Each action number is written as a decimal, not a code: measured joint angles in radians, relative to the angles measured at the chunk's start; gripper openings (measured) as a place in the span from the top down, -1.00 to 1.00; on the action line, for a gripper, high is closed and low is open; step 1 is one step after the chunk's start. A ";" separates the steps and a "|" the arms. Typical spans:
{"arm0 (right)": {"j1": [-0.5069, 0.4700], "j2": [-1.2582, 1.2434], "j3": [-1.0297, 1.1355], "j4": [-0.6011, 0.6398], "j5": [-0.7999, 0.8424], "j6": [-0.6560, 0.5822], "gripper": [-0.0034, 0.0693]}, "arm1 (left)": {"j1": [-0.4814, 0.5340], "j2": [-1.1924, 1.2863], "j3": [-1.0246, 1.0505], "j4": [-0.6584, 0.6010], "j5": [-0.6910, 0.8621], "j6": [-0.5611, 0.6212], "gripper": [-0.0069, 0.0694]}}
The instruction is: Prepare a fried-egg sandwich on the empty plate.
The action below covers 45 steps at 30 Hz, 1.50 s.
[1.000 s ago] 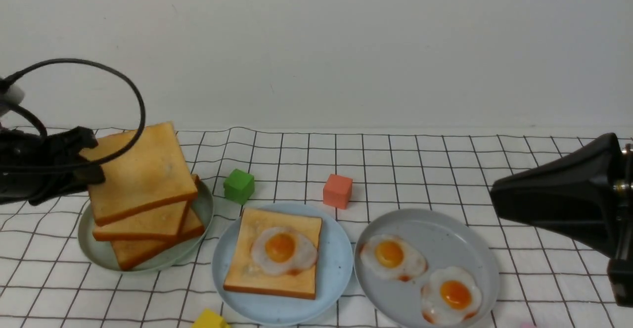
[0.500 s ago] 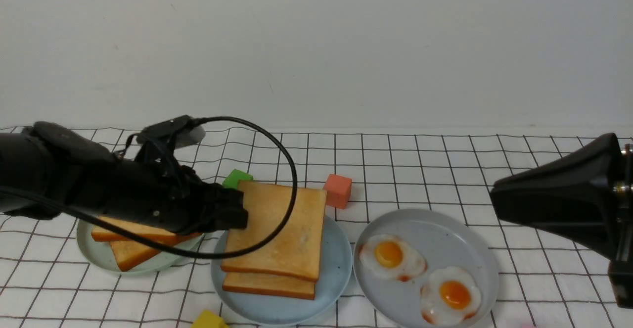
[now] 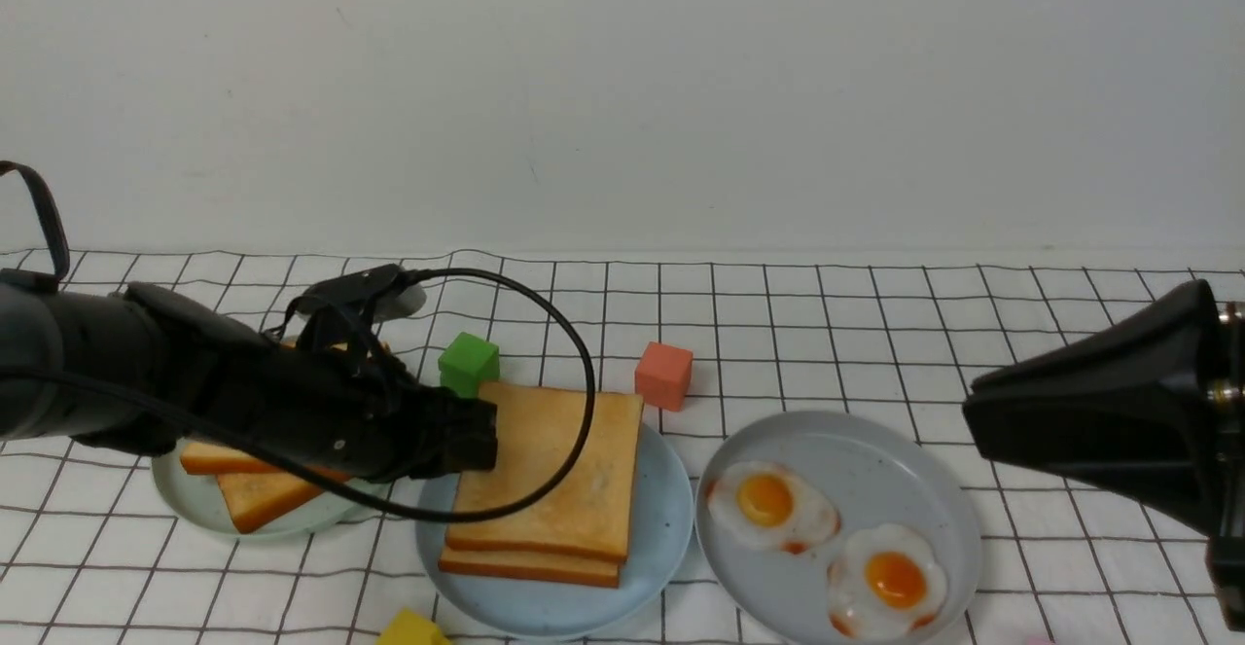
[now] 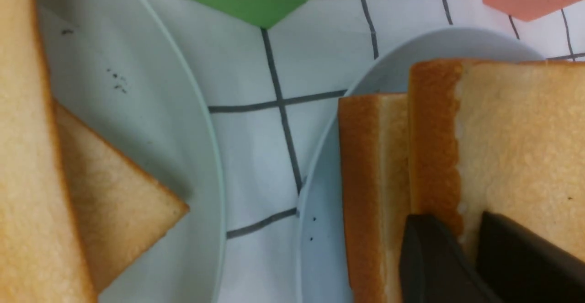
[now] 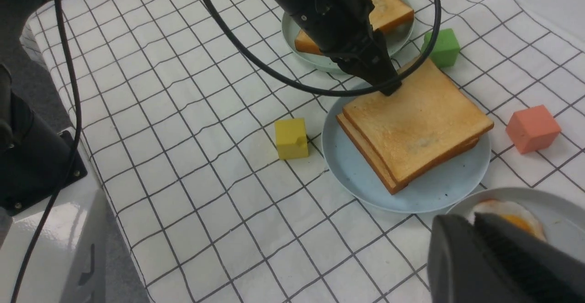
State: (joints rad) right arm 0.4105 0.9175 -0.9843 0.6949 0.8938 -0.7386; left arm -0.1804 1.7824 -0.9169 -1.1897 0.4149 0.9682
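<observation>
The left arm (image 3: pixel 146 382) reaches low and nearly level from the left, across the pale green plate (image 3: pixel 190 499). Its left gripper (image 3: pixel 483 436) is narrowly clamped on the left edge of the top toast slice (image 3: pixel 564 460). That slice lies on a lower one, a 2-slice sandwich (image 3: pixel 530 564) on the light blue plate (image 3: pixel 661 519) — whatever sits between them is hidden. The arm covers much of the loose toast (image 3: pixel 258 501). The right gripper (image 3: pixel 976 394) hangs near the grey plate (image 3: pixel 875 450), fingers pressed together on nothing, its arm cut off at the frame's edge.
</observation>
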 joint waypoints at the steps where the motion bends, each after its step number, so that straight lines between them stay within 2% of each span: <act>1: 0.000 0.000 0.000 0.001 0.001 0.000 0.68 | 0.000 -0.005 0.000 0.010 0.000 -0.004 0.36; 3: 0.000 0.000 0.000 0.002 0.002 0.000 0.67 | 0.000 -0.018 0.000 0.035 -0.009 -0.017 0.25; 8: 0.000 0.000 0.003 -0.013 0.007 0.000 0.60 | 0.000 -0.115 0.000 0.144 -0.046 -0.102 -0.27; 10: 0.000 0.000 0.005 -0.054 0.022 0.023 0.59 | 0.000 -0.162 0.000 0.161 -0.029 -0.112 -0.37; 13: 0.000 0.000 0.007 -0.119 0.049 0.124 0.58 | 0.000 -0.206 0.000 0.163 0.011 -0.125 -0.43; 14: 0.000 0.000 0.009 -0.181 0.061 0.214 0.57 | 0.000 -0.232 0.000 0.161 0.038 -0.140 -0.44; 15: 0.000 0.000 0.009 -0.198 0.064 0.241 0.57 | 0.000 -0.242 0.000 0.162 0.051 -0.148 -0.44; 16: 0.000 -0.006 0.011 -0.260 0.069 0.341 0.57 | 0.000 -0.266 0.000 0.162 0.080 -0.165 -0.43; 17: 0.000 -0.009 0.012 -0.279 0.069 0.363 0.57 | 0.000 -0.273 0.000 0.162 0.089 -0.170 -0.42; 18: 0.000 -0.031 0.017 -0.361 0.069 0.443 0.57 | 0.000 -0.304 0.000 0.165 0.134 -0.195 -0.36; 19: 0.000 -0.034 0.017 -0.369 0.069 0.450 0.57 | 0.000 -0.307 0.000 0.168 0.140 -0.203 -0.34; 21: 0.000 -0.101 0.035 -0.453 0.064 0.513 0.59 | 0.000 -0.361 0.000 0.201 0.242 -0.251 -0.10; 23: 0.000 -0.142 0.057 -0.480 0.050 0.529 0.63 | 0.000 -0.385 0.000 0.223 0.300 -0.281 0.08; 24: 0.000 -0.194 0.092 -0.505 0.018 0.539 0.68 | 0.000 -0.410 0.000 0.248 0.347 -0.323 0.31; 27: 0.000 -0.326 0.212 -0.531 -0.080 0.545 0.90 | 0.000 -0.482 0.018 0.299 0.411 -0.432 0.81; 34: 0.000 -0.557 0.464 -0.538 -0.250 0.584 0.94 | 0.000 -0.795 0.178 0.403 0.464 -0.571 0.85; 38: 0.000 -0.679 0.595 -0.538 -0.427 0.665 0.94 | 0.000 -1.061 0.303 0.577 0.518 -0.721 0.85; 41: 0.000 -0.738 0.666 -0.568 -0.570 0.688 0.93 | 0.000 -1.273 0.354 0.782 0.593 -0.895 0.85; 42: 0.000 -0.750 0.679 -0.588 -0.603 0.689 0.93 | 0.000 -1.358 0.357 0.865 0.603 -0.968 0.85; 45: 0.000 -0.759 0.689 -0.619 -0.635 0.692 0.93 | 0.000 -1.511 0.358 0.999 0.573 -1.059 0.85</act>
State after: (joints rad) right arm 0.4105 0.1583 -0.2952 0.0758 0.2584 -0.0462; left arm -0.1804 0.2716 -0.5586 -0.1909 0.9883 -0.0903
